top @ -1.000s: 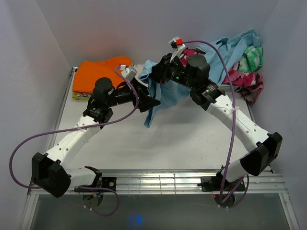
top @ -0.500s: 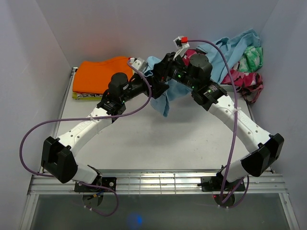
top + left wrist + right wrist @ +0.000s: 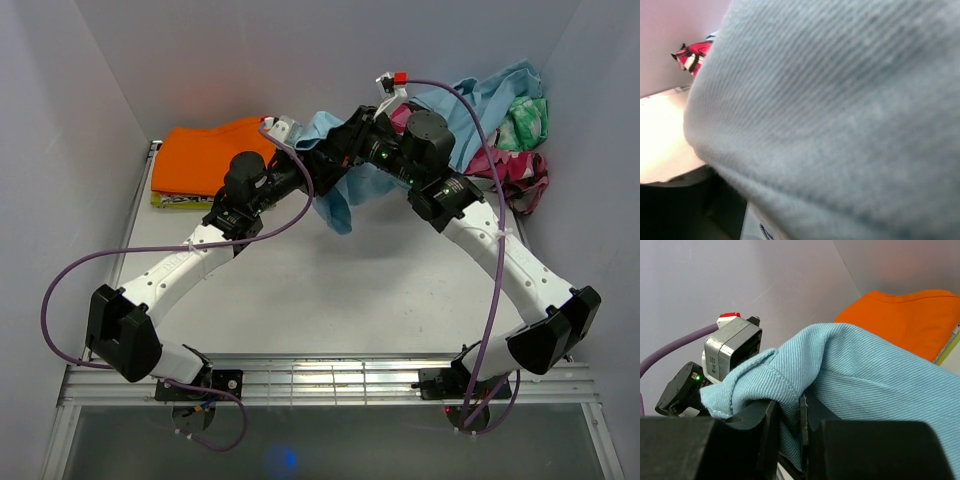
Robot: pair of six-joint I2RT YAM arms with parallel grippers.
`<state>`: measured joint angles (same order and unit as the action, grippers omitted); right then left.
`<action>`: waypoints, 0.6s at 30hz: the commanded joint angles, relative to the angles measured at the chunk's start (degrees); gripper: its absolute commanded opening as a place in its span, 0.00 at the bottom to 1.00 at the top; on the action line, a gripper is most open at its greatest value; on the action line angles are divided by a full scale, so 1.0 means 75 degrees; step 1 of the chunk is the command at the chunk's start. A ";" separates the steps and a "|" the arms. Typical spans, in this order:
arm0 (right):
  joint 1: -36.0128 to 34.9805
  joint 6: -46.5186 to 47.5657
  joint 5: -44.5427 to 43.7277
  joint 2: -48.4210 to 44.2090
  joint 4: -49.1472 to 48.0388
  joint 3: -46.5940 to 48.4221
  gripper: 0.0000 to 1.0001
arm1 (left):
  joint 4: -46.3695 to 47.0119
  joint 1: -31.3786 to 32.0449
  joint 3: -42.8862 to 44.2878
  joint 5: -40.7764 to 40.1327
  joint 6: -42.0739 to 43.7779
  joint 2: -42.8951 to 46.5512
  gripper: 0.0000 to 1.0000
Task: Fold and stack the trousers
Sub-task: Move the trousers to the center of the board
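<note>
Pick-up stage: right gripper point(image 3: 789, 425) pinches the trousers point(image 3: 865, 375) up near the table point(image 3: 400, 290) far edge. Left gripper point(image 3: 318, 165) is buried in cloth, partly open, can't tell if it's moving. Next up, I'd guess a second grip.

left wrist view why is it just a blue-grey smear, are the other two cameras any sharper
Left wrist view: the trousers sit very close to the lens, filling the frame out of focus, and the table strip at left is washed out. Right wrist view: sharp on the cloth pinched in the right pincer, the orange garment behind readable too. Top view: evenly lit and sharp.
</note>
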<state>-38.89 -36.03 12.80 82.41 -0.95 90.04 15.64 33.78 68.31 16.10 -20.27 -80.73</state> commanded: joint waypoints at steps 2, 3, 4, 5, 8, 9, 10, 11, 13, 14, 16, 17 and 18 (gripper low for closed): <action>0.0263 -0.0505 0.0695 -0.0418 -0.0612 0.0217 0.10 | 0.0352 -0.0144 0.0114 0.0231 0.0066 0.0135 0.55; 0.0566 -0.0446 0.0731 -0.0441 -0.0577 0.0241 0.19 | 0.0352 -0.0319 0.0149 0.0639 -0.0131 0.0158 0.44; 0.0778 -0.0399 0.0824 -0.0465 -0.0553 0.0241 0.23 | 0.0352 -0.0413 0.0172 0.0863 -0.0295 0.0182 0.38; 0.1035 -0.0364 0.1045 -0.0511 -0.0507 0.0218 0.27 | 0.0352 -0.0530 0.0196 0.1051 -0.0425 0.0205 0.33; 0.2300 -0.0142 0.1538 -0.0721 -0.0448 -0.0016 0.49 | 0.0306 -0.0847 0.0336 0.1392 -0.0707 0.0357 0.00; 0.3011 0.0102 0.1633 -0.0792 -0.0378 -0.0110 0.52 | 0.0294 -0.0906 0.0441 0.1439 -0.0730 0.0392 0.00; 0.3366 0.0314 0.1761 -0.0874 -0.0366 -0.0296 0.61 | 0.0282 -0.1046 0.0512 0.1625 -0.0812 0.0439 0.00; 0.3683 0.0548 0.1925 -0.1037 -0.0377 -0.0426 0.65 | 0.0282 -0.1128 0.0594 0.1766 -0.0836 0.0440 0.00; 0.4609 0.1295 0.2125 -0.1191 -0.0354 -0.0811 0.70 | 0.0282 -0.1258 0.0875 0.2024 -0.0836 0.0439 0.00; 0.4879 0.1544 0.2369 -0.1296 -0.0354 -0.0941 0.75 | 0.0317 -0.1269 0.0957 0.2188 -0.0790 0.0440 0.00; 0.5664 0.2535 0.2826 -0.1344 -0.0249 -0.1106 0.91 | 0.0422 -0.1293 0.1226 0.2446 -0.0661 0.0440 0.00; 0.5817 0.3018 0.3316 -0.1332 -0.0144 -0.1153 0.97 | 0.0446 -0.1293 0.1343 0.2575 -0.0475 0.0440 0.00; 0.6074 0.3533 0.3507 -0.1309 0.0054 -0.1154 0.98 | 0.0458 -0.1305 0.1461 0.2623 -0.0415 0.0416 0.00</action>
<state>3.70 -23.40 29.80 73.78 -1.04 82.06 13.41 24.05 73.63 31.05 -24.97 -80.75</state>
